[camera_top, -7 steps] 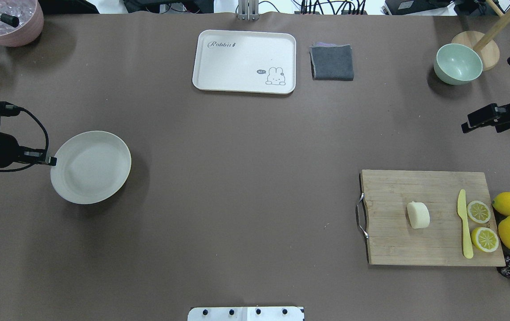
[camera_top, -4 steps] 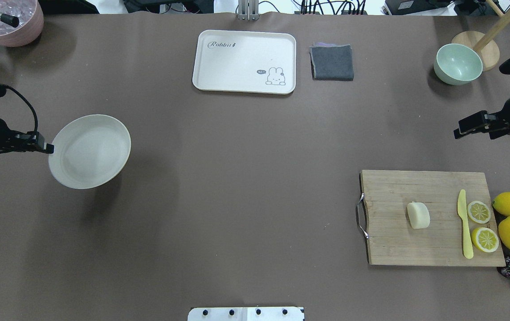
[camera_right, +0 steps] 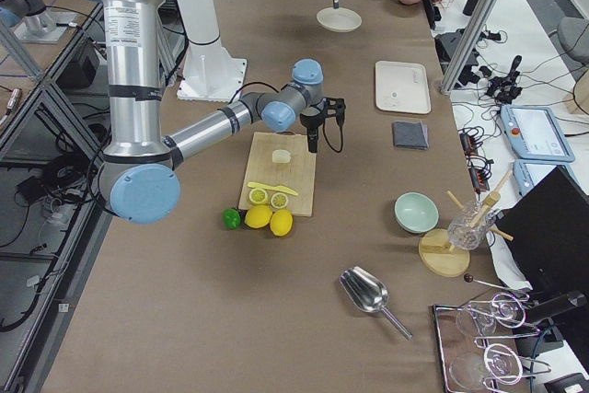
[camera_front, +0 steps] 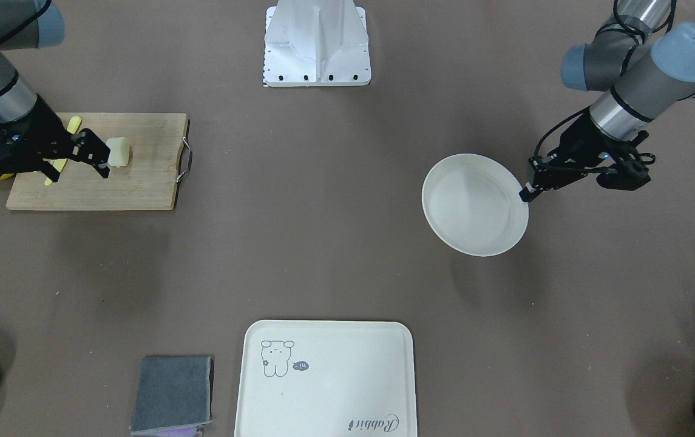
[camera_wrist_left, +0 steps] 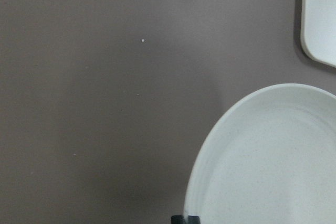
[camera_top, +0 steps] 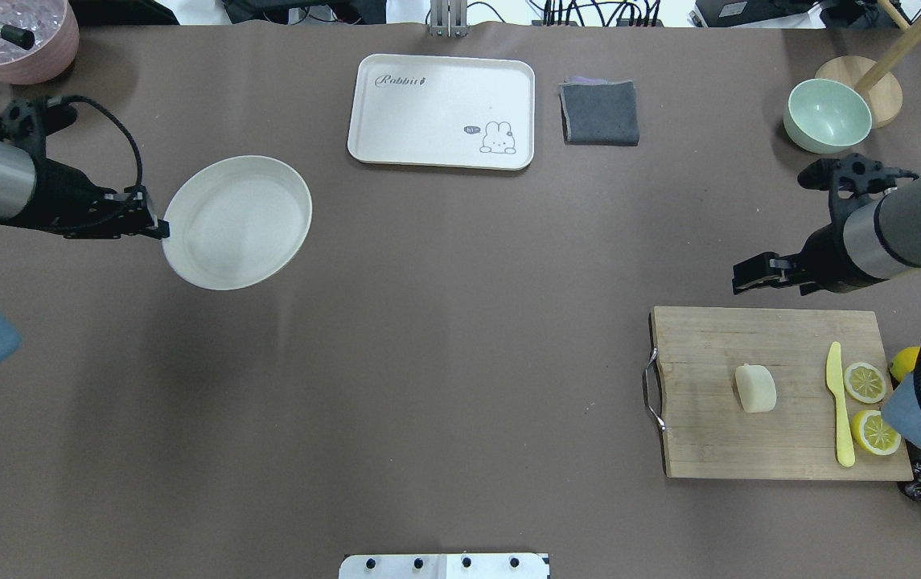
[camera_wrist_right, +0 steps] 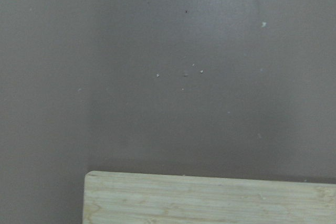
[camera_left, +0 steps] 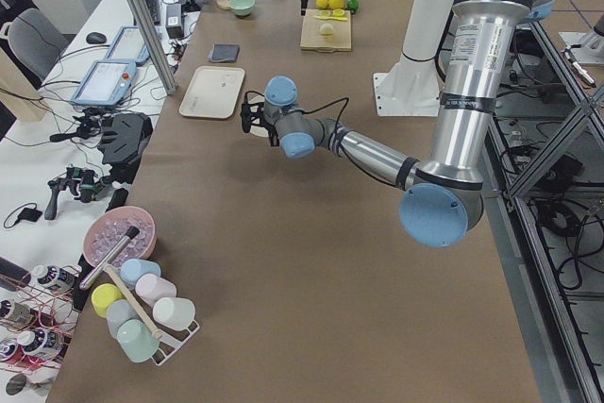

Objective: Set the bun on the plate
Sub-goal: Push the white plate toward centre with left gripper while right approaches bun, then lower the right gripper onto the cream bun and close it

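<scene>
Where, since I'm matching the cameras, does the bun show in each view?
Front-facing: bun upper left.
Overhead: bun lower right.
Exterior left: bun top centre, far off.
Exterior right: bun centre.
Left wrist: not in it.
Right wrist: not in it.
Shared landmark: the wooden cutting board beneath the bun.

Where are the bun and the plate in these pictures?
bun (camera_top: 755,388): overhead exterior view, middle of its top.
plate (camera_top: 236,223): overhead exterior view, bare centre of its inside.

Bare tabletop (camera_top: 468,322) btwn plate (camera_top: 236,223) & cutting board (camera_top: 709,450), bun (camera_top: 755,388) open from above, knife (camera_top: 838,402) + lemon slices (camera_top: 864,382) at board's end.
</scene>
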You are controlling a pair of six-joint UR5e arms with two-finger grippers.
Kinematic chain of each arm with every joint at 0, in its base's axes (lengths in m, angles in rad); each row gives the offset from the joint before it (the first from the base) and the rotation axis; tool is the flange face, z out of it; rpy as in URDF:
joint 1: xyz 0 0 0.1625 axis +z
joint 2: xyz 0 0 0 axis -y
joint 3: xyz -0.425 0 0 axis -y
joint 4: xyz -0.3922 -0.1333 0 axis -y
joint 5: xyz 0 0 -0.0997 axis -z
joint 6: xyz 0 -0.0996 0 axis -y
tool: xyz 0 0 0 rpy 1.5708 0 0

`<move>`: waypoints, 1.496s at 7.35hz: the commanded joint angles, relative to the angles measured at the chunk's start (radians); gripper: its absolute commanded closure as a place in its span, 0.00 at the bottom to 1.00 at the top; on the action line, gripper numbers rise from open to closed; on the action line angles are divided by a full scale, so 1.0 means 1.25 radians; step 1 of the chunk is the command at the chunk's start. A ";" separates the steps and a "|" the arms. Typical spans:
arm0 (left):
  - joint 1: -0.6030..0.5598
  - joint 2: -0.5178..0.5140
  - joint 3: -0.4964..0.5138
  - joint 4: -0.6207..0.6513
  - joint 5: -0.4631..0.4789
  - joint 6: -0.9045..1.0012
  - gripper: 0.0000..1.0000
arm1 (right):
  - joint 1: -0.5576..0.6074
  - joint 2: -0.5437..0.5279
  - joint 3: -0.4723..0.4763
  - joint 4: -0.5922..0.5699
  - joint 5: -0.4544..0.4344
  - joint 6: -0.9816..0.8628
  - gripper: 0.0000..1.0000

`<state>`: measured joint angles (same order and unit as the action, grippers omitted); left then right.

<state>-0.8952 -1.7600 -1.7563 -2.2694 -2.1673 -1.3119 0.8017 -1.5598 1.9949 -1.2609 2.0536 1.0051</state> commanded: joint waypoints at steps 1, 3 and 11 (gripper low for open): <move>0.113 -0.129 -0.006 0.119 0.132 -0.112 1.00 | -0.077 -0.005 0.017 0.000 -0.024 0.056 0.00; 0.231 -0.217 -0.031 0.248 0.259 -0.180 1.00 | -0.100 -0.021 0.015 0.000 -0.039 0.057 0.00; 0.407 -0.232 -0.004 0.251 0.432 -0.235 0.03 | -0.126 -0.145 0.006 0.107 -0.050 0.057 0.00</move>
<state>-0.3882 -2.0492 -1.7589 -1.9553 -1.6312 -1.6055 0.6595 -1.7438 2.0075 -1.1283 2.0020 1.0754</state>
